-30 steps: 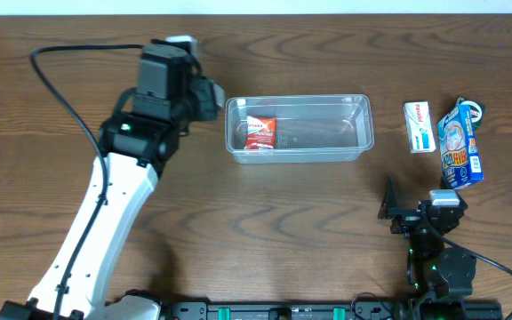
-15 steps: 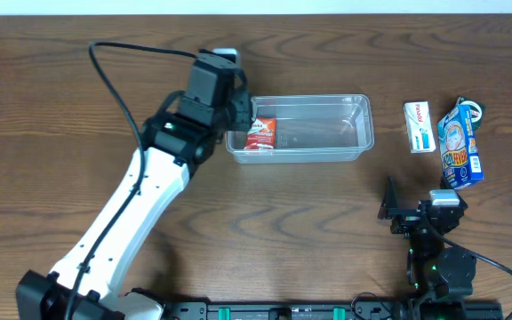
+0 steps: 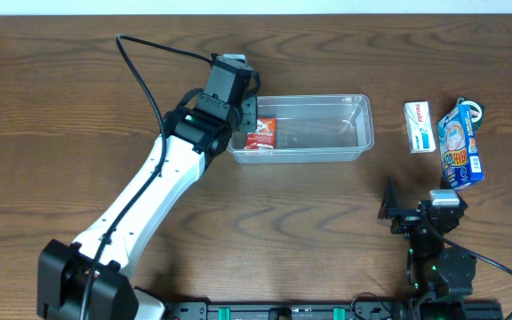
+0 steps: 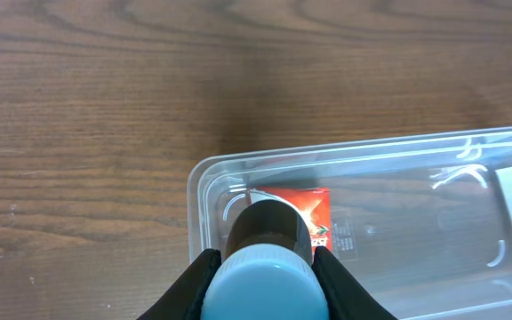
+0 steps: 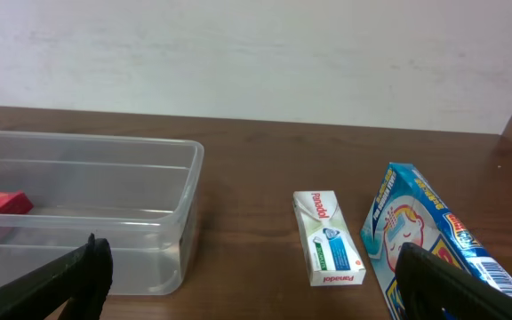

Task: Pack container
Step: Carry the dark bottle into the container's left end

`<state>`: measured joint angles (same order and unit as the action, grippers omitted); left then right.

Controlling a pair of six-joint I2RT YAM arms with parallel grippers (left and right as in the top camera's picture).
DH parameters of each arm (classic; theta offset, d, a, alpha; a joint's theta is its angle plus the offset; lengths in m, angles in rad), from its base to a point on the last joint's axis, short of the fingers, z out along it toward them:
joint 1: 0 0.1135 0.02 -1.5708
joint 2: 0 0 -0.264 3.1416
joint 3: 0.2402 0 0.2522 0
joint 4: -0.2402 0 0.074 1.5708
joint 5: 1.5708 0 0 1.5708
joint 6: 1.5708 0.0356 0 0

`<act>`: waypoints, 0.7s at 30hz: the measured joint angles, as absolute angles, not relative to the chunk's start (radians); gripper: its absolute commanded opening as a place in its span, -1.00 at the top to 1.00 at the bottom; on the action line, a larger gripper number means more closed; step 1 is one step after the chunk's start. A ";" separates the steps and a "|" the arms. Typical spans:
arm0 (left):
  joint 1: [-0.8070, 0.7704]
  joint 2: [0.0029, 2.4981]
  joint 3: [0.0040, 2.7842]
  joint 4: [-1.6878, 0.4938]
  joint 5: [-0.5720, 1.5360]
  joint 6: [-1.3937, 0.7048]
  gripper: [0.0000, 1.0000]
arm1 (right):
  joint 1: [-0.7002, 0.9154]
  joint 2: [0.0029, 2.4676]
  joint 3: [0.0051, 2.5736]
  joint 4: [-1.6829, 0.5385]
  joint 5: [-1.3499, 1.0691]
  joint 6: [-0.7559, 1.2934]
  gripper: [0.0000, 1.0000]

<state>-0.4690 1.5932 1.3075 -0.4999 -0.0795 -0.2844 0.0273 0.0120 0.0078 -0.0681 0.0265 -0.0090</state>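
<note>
The clear plastic container (image 3: 327,129) stands at the table's middle back, with a red packet (image 3: 260,132) in its left end. My left gripper (image 3: 245,114) is shut on a bottle with a light blue cap (image 4: 260,283) and holds it over the container's left end (image 4: 204,191), above the red packet (image 4: 314,218). My right gripper (image 3: 413,216) is open and empty at the front right. Its wrist view shows the container (image 5: 149,213), a white Panadol box (image 5: 327,238) and a blue packet (image 5: 425,236).
The white Panadol box (image 3: 420,126) and the blue packet (image 3: 460,142) lie to the right of the container. A black cable (image 3: 149,71) loops over the left arm.
My left arm has swung right with the bottle, from left of the container to over its left end. The right arm has not moved.
</note>
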 measured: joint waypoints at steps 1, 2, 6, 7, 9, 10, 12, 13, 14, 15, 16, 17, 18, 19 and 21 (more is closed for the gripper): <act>-0.469 1.599 1.308 -0.499 -0.081 -0.284 0.40 | 0.027 0.012 0.008 -0.068 0.027 -0.009 -0.98; -0.469 1.604 1.308 -0.499 -0.083 -0.284 0.40 | 0.027 0.012 0.008 -0.068 0.027 -0.009 -0.99; -0.469 1.617 1.308 -0.499 -0.084 -0.284 0.40 | 0.027 0.012 0.008 -0.068 0.027 -0.009 -0.98; -0.469 1.620 1.308 -0.498 -0.085 -0.284 0.40 | 0.027 0.012 0.008 -0.068 0.027 -0.009 -0.99; -0.470 1.626 1.308 -0.498 -0.091 -0.284 0.40 | 0.027 0.012 0.008 -0.068 0.027 -0.009 -0.99; -0.472 1.631 1.308 -0.498 -0.098 -0.284 0.40 | 0.027 0.012 0.008 -0.068 0.027 -0.009 -0.98; -0.478 1.641 1.308 -0.498 -0.122 -0.283 0.40 | 0.027 0.012 0.008 -0.068 0.027 -0.009 -0.98; -0.482 1.646 1.308 -0.498 -0.137 -0.283 0.40 | 0.027 0.012 0.008 -0.068 0.027 -0.009 -0.98; -0.487 1.650 1.308 -0.498 -0.150 -0.283 0.40 | 0.027 0.012 0.008 -0.068 0.027 -0.009 -0.99; -0.492 1.654 1.308 -0.498 -0.164 -0.283 0.40 | 0.027 0.012 0.008 -0.068 0.027 -0.009 -0.98; -0.499 1.656 1.308 -0.498 -0.180 -0.283 0.40 | 0.027 0.012 0.008 -0.068 0.027 -0.009 -0.98; -0.504 1.657 1.308 -0.498 -0.192 -0.283 0.40 | 0.027 0.012 0.008 -0.068 0.027 -0.009 -0.98; -0.512 1.658 1.308 -0.498 -0.205 -0.283 0.40 | 0.027 0.012 0.008 -0.068 0.027 -0.009 -0.98; -0.519 1.658 1.308 -0.499 -0.218 -0.284 0.40 | 0.027 0.012 0.008 -0.068 0.027 -0.009 -0.98; -0.532 1.658 1.308 -0.505 -0.246 -0.294 0.40 | 0.027 0.012 0.008 -0.068 0.027 -0.009 -0.98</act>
